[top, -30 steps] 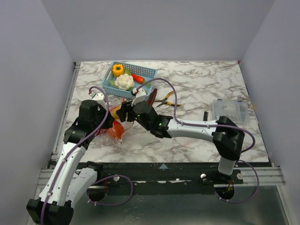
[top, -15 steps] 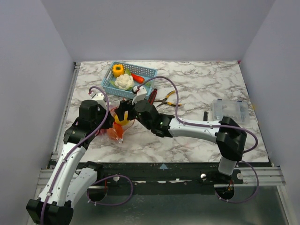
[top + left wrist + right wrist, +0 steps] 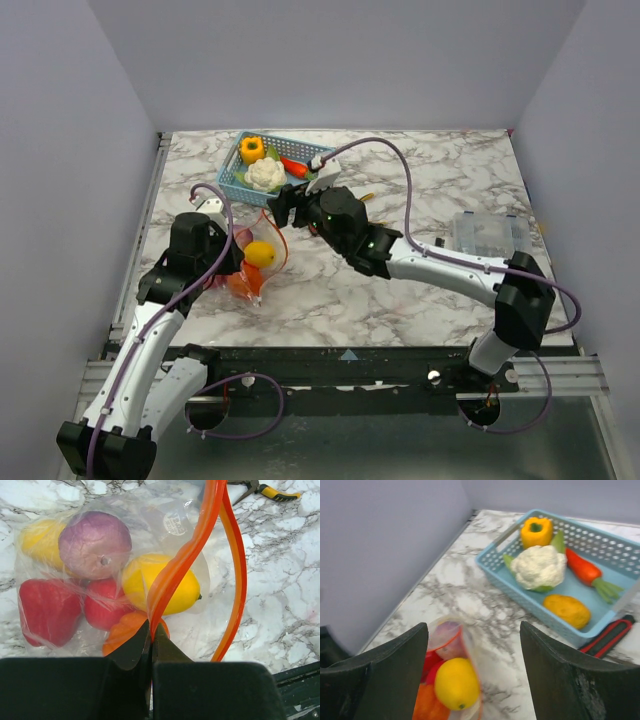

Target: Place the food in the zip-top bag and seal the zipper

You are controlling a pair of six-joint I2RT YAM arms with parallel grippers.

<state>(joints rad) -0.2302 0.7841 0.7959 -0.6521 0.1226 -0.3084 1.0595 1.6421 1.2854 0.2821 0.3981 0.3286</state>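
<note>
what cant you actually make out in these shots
zipper: left wrist view, its far end runs off the top edge, so whether that end is sealed is unknown.
orange food: left wrist view, partly behind the left jaws.
clear box: top view, contents too small.
pliers: left wrist view, only part shows; the edge cuts the rest.

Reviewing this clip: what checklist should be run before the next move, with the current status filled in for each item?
1. Left end effector clamped on the zipper: ok.
2. Zip-top bag mouth open for loading: ok.
3. Right end effector open and empty: ok.
4. Lemon inside the bag: ok.
5. All food bagged: not ok; four pieces lie in the blue basket.
6. Zipper sealed: not ok.
</note>
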